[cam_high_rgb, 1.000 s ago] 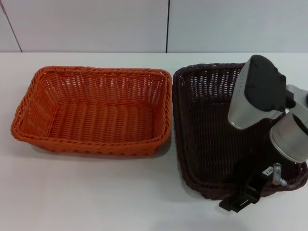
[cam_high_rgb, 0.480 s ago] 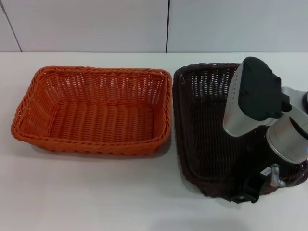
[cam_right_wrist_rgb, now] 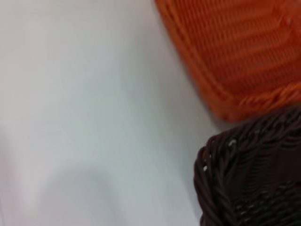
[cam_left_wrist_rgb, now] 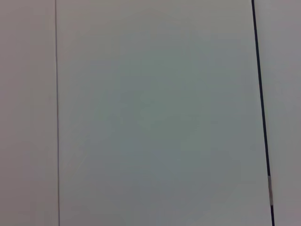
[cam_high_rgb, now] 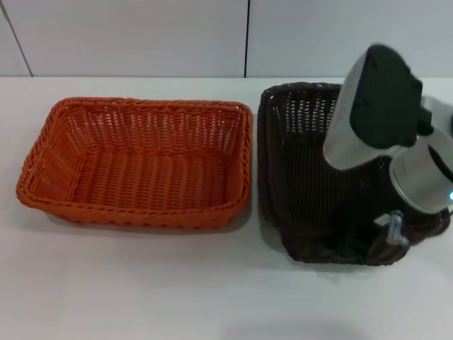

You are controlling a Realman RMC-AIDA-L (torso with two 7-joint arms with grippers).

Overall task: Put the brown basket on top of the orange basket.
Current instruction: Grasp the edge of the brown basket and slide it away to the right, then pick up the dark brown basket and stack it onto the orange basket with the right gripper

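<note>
The brown basket [cam_high_rgb: 304, 177] is at the right of the white table, close beside the orange basket [cam_high_rgb: 141, 163] at the left. My right gripper [cam_high_rgb: 354, 248] is at the brown basket's near rim, shut on it, and the arm covers the basket's right half. The basket's near edge is raised off the table. The right wrist view shows a corner of the brown basket [cam_right_wrist_rgb: 254, 179] and the orange basket's rim [cam_right_wrist_rgb: 240, 52] beyond it. My left gripper is out of view; its wrist view shows only a pale wall.
The white table [cam_high_rgb: 141, 283] has bare surface in front of both baskets. A pale panelled wall [cam_high_rgb: 141, 35] stands behind the table's far edge.
My right gripper has drawn up and back with the brown basket's near rim in it. The near edge has lifted and the basket looks shorter. The orange basket has not moved.
</note>
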